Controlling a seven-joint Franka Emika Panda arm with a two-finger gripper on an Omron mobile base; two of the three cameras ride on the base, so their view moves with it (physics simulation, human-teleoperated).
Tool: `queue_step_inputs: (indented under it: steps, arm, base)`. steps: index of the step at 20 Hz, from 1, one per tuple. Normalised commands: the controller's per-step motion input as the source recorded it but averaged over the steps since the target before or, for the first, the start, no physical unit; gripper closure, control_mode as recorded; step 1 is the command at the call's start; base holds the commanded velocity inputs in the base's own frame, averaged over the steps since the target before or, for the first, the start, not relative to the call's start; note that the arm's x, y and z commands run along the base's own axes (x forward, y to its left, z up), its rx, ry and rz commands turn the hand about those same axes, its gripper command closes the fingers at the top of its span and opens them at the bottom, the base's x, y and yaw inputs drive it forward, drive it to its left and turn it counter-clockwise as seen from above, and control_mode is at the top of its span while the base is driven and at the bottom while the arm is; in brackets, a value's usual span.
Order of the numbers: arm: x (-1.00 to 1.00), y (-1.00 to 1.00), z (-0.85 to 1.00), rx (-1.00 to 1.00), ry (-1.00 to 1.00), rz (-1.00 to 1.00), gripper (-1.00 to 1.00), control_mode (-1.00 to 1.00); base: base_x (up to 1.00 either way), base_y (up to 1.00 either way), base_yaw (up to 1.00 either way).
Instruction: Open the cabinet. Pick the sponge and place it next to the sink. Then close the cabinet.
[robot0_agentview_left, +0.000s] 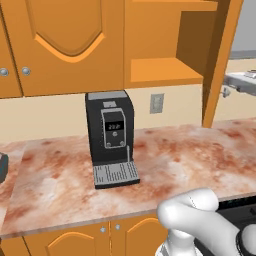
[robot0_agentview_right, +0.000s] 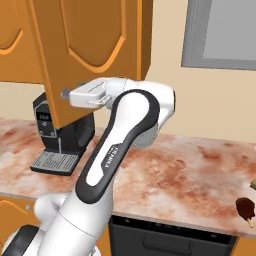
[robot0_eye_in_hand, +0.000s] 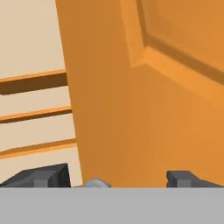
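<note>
Kitchen counter (robot0_agentview_left: 200, 160); cabinet (robot0_agentview_right: 95, 50) door ajar, hand (robot0_eye_in_hand: 114, 180) apparently spread.

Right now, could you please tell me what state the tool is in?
Tool: open, holding nothing, its tips either side of the knob on the open cabinet door.

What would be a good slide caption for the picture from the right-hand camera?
White robot arm holds its open hand at the knob of the swung-open orange cabinet door, above a black coffee machine.

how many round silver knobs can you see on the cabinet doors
5: two on the upper doors, two on the lower doors, one on the open door by the gripper. Others may be hidden.
</note>
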Motion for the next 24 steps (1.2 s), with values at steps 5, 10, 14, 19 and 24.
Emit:
queue_step_inputs:
  steps: [5,10,14,19,24]
  arm:
    - [0.60,0.35,0.00,0.00,0.09,-0.27,-1.00,-1.00]
    - [0.81,0.34,0.00,-0.02,0.04,-0.36,-1.00,-1.00]
    - [0.53,0.44,0.00,0.00,0.00,-0.40,-1.00,-1.00]
    - [0.31,0.48,0.00,0.00,0.00,-0.40,-1.00,-1.00]
    - [0.17,0.36,0.00,0.00,0.03,-0.42,-1.00,-1.00]
  base:
    - [0.00,0.00,0.00]
    - [0.00,0.00,0.00]
    - [0.00,0.00,0.00]
    - [0.00,0.00,0.00]
    - [0.00,0.00,0.00]
